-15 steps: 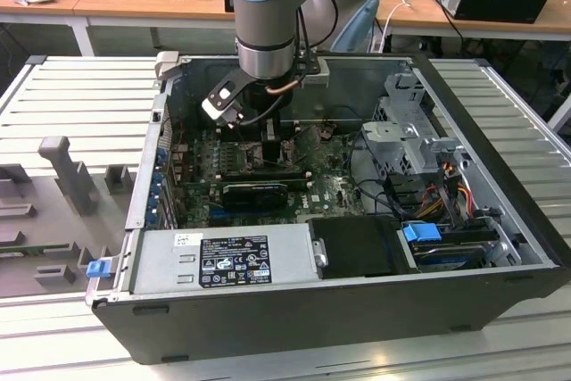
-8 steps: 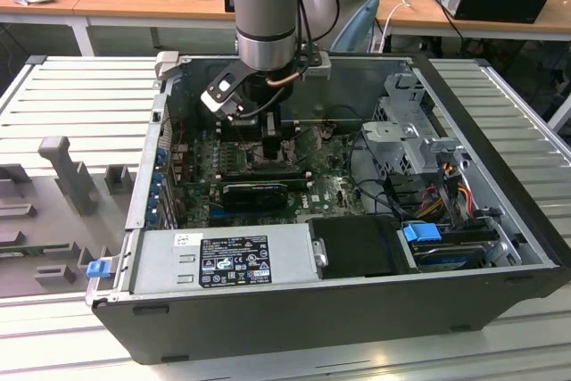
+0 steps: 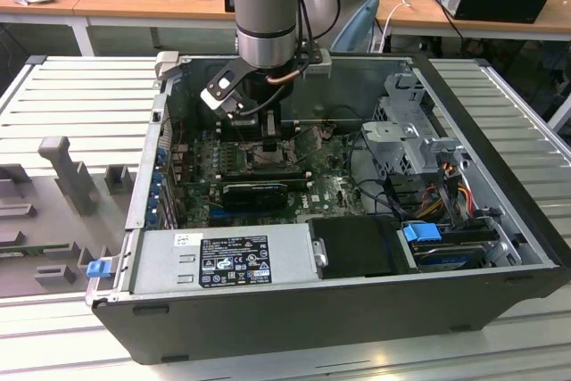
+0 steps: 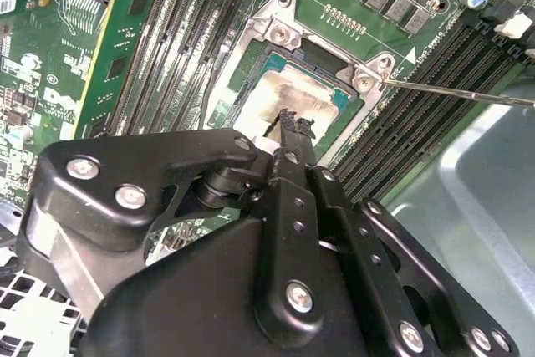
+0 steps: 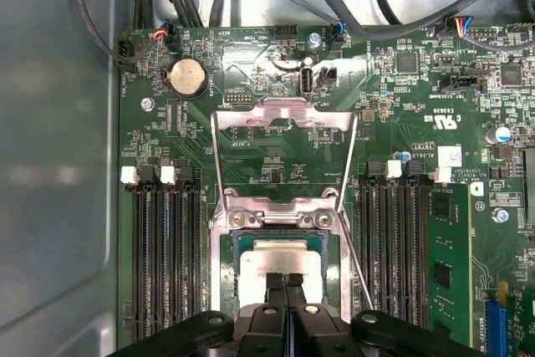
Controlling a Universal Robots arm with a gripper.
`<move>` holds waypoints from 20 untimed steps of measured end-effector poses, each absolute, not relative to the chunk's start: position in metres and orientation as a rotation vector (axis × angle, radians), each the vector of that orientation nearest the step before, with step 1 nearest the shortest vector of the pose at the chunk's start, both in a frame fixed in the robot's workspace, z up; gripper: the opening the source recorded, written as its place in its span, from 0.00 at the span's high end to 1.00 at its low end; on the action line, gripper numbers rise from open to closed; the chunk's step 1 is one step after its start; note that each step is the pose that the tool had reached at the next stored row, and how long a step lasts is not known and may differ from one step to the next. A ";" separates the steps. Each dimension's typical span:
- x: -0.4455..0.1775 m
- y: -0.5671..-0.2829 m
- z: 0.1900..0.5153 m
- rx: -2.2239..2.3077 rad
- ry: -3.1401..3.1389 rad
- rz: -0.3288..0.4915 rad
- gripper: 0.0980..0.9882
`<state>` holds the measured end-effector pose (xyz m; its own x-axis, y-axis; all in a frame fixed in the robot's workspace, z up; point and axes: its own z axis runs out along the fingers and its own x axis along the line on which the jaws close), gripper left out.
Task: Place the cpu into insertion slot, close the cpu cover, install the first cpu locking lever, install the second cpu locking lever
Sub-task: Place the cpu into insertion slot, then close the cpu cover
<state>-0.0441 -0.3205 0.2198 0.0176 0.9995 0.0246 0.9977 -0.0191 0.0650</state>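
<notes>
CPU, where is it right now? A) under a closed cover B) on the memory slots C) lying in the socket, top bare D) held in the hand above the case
C: the cpu lies inside the insertion slot, with the cpu cover open and off it.

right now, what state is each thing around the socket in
cpu: lying in the insertion slot
cpu cover: swung open, clear of the slot
locking lever: unlatched, sticking out free
hand: shut, tips over the cpu
</notes>
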 end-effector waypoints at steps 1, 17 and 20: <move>-0.044 -0.320 0.221 2.220 2.179 0.098 0.99; -0.032 -0.322 0.231 2.225 2.184 0.092 0.99; -0.032 -0.321 0.236 2.224 2.184 0.092 0.99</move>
<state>-0.0316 -0.3214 0.2361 0.0178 0.9995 0.0260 0.9981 -0.0193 0.0578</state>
